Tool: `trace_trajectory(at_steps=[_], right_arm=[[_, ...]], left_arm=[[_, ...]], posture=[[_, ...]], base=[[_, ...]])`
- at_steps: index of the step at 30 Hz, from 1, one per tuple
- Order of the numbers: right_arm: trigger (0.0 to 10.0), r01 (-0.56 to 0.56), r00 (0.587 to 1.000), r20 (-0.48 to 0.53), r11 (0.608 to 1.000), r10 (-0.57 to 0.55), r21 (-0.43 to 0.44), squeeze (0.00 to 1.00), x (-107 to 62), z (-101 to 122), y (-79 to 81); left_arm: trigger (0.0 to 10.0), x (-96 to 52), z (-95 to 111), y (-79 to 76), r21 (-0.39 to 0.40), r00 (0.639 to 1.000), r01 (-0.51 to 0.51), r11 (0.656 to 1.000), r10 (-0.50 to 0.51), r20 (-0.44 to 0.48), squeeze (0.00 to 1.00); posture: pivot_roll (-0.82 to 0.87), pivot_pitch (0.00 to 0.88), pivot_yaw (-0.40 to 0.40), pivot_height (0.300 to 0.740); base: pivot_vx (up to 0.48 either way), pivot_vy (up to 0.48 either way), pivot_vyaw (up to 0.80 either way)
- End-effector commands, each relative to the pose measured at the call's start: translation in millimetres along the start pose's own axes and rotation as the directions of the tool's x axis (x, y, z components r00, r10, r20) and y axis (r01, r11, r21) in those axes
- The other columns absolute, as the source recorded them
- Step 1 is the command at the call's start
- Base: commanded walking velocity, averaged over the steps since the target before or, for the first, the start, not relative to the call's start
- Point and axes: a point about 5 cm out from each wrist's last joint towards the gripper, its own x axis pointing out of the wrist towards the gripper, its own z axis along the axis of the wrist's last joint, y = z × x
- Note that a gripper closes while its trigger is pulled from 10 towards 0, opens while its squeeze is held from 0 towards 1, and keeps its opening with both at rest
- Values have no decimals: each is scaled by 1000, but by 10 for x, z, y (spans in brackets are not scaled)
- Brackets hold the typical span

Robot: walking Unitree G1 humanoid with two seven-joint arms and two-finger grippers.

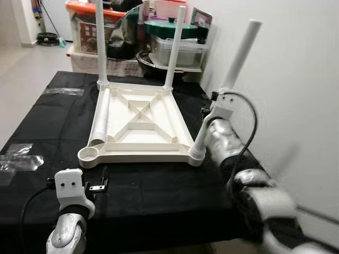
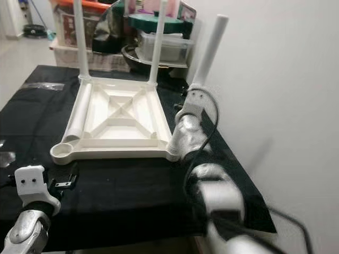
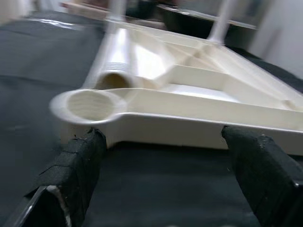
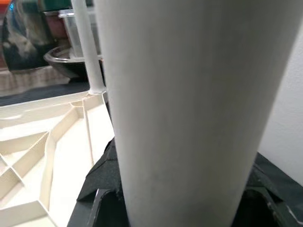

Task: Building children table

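A white children's table top [image 1: 139, 152] lies upside down on the black cloth. Two white legs [image 1: 100, 42] [image 1: 175, 47] stand upright in its far corners. A third leg [image 1: 239, 57] leans out to the right from the near right corner socket, and my right gripper [image 1: 211, 117] is shut on it low down; that leg [image 4: 189, 109] looms close in the right wrist view. The fourth leg [image 1: 100, 119] lies loose inside the top along its left edge. The near left socket [image 3: 90, 104] holds nothing. My left gripper [image 3: 165, 189] is open just in front of that corner.
Storage boxes [image 1: 85, 26] and a dark bowl [image 1: 153, 61] crowd the space behind the table. A white wall [image 1: 296, 95] runs close along the right side. Clear plastic wrap [image 1: 16, 159] lies on the cloth at the left.
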Motion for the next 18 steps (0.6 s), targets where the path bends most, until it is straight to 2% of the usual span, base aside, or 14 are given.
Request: trace_trajectory(at_steps=[1,3,4,5,7,10,11,12,13,14,15,16,17,18], right_arm=[[10000,-68,989,-129,998,65,-17,0,-58,-274,62],[10000,-162,981,-115,987,159,-19,0,-80,-209,196],[10000,-178,982,-72,984,176,-25,1000,-75,-127,211],[10000,-178,982,-72,984,176,-25,1000,-75,-127,211],[10000,-186,982,18,982,187,-29,1000,-26,66,152],[10000,-209,977,35,978,209,-20,1000,-5,136,139],[10000,-324,945,51,946,324,2,1000,11,243,184],[10000,-402,914,65,916,400,16,0,7,313,222],[10000,-565,820,121,825,560,14,0,-28,432,285],[10000,-565,820,121,825,560,14,0,-28,432,285],[10000,-682,722,131,731,679,-34,0,-45,481,275],[10000,-682,722,131,731,679,-34,0,-45,481,275],[10000,-766,631,117,640,767,-66,0,-59,487,205],[10000,-766,631,117,640,767,-66,0,-59,487,205]], left_arm=[[10000,5,-50,-58,-8,999,25,1000,-26,-26,0],[10000,14,-51,-62,-9,999,26,1000,-26,-25,0],[10000,17,-48,-63,-9,999,26,1000,-26,-23,0],[10000,17,-48,-63,-9,999,26,1000,-26,-23,0],[10000,19,-41,-57,-11,1000,24,1000,-24,-19,0],[10000,19,-37,-55,-11,1000,23,1000,-23,-18,0],[10000,20,-33,-55,-13,1000,24,1000,-24,-16,0],[10000,21,-30,-56,-14,1000,24,1000,-24,-14,0],[10000,25,-25,-59,-16,1000,26,1000,-27,-12,0],[10000,25,-25,-59,-16,1000,26,1000,-27,-12,0],[10000,29,-20,-66,-17,999,30,999,-30,-11,0],[10000,29,-20,-66,-17,999,30,999,-30,-11,0],[10000,33,-14,-83,-15,999,38,999,-39,-8,0],[10000,33,-14,-83,-15,999,38,999,-39,-8,0]], posture=[[119,0,-154,740],[117,0,-156,740],[118,0,-160,740],[118,0,-160,740],[117,0,-160,740],[116,0,-162,740],[114,0,-161,740],[114,0,-161,740],[107,0,-156,740],[107,0,-156,740],[106,0,-153,740],[106,0,-153,740],[112,0,-156,740],[112,0,-156,740]], base=[[0,0,0],[0,0,0],[0,0,0],[0,0,0],[0,0,0],[0,0,0],[0,0,0],[0,0,0],[0,0,0],[0,0,0],[0,0,0],[0,0,0],[0,0,0],[0,0,0]])
